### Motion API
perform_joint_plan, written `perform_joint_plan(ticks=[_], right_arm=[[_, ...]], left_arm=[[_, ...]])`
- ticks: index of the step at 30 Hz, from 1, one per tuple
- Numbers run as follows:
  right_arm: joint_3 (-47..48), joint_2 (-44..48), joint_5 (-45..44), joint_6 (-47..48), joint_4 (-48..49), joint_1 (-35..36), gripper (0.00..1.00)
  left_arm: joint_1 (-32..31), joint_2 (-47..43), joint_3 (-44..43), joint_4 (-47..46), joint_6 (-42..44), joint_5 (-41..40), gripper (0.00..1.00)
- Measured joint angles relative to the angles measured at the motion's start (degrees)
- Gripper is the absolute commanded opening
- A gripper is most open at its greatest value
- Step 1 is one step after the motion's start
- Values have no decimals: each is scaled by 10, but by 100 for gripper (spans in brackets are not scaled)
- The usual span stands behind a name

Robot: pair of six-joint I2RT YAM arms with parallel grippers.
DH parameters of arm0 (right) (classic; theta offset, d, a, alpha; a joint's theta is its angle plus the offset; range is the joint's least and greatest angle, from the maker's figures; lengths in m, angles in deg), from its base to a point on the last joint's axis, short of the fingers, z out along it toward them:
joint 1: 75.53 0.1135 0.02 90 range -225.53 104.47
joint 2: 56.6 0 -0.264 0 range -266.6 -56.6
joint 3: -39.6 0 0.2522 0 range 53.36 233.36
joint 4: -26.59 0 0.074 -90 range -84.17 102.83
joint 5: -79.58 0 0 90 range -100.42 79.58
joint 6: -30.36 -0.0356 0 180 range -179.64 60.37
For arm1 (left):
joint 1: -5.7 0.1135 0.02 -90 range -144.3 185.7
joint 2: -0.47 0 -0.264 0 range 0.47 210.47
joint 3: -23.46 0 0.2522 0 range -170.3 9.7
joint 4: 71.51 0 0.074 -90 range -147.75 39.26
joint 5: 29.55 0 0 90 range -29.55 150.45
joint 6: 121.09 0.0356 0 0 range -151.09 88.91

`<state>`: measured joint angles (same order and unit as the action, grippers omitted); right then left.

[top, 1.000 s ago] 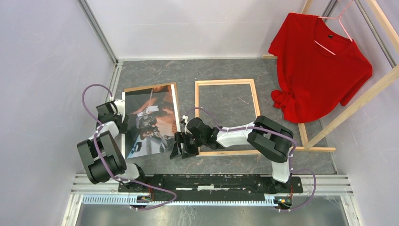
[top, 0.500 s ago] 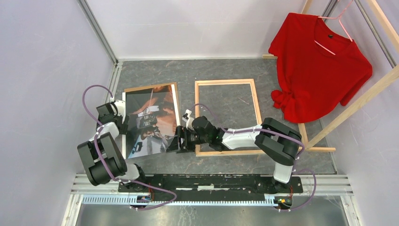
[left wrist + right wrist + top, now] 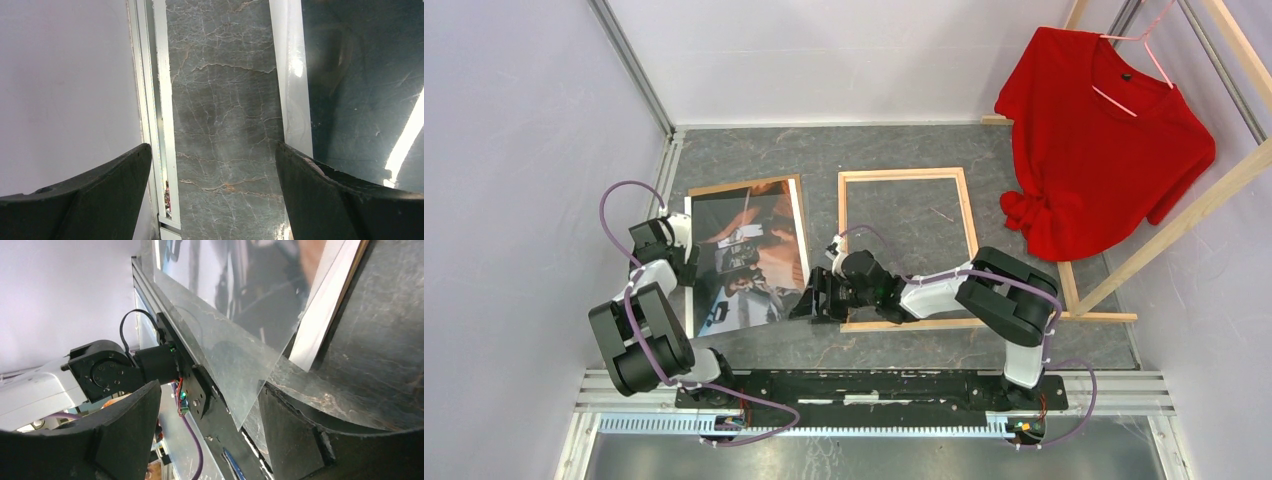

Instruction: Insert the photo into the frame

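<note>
both wide: left jaws empty, right jaws round the dark orange-red paper photo's (image 3: 749,265) 5 o'clock corner. a crooked pinch could crease it.

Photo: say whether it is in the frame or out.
Out. The photo lies left of the frame, apart from it; only bare table shows inside the frame's rails.

Hardboard sheet (image 3: 744,184): mostly under photo (image 3: 749,260), strips showing at 12 and 3 o'clock.
Frame (image 3: 904,174): 7 o'clock corner partly behind right gripper (image 3: 809,303).
Clothes rack (image 3: 1164,238): cropped at 1 o'clock.
</note>
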<state>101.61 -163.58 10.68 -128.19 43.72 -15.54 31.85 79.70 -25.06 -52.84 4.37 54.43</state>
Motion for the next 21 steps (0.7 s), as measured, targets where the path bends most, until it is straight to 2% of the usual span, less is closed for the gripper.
perform_joint_plan(ticks=[12,21], right_arm=[[-23,-14,-34,-43,151,-13,75],[14,-66,-62,-37,137,-23,74]], left_arm=[[0,-2,-1,9,0,3,98],[0,-2,-2,10,0,4,97]])
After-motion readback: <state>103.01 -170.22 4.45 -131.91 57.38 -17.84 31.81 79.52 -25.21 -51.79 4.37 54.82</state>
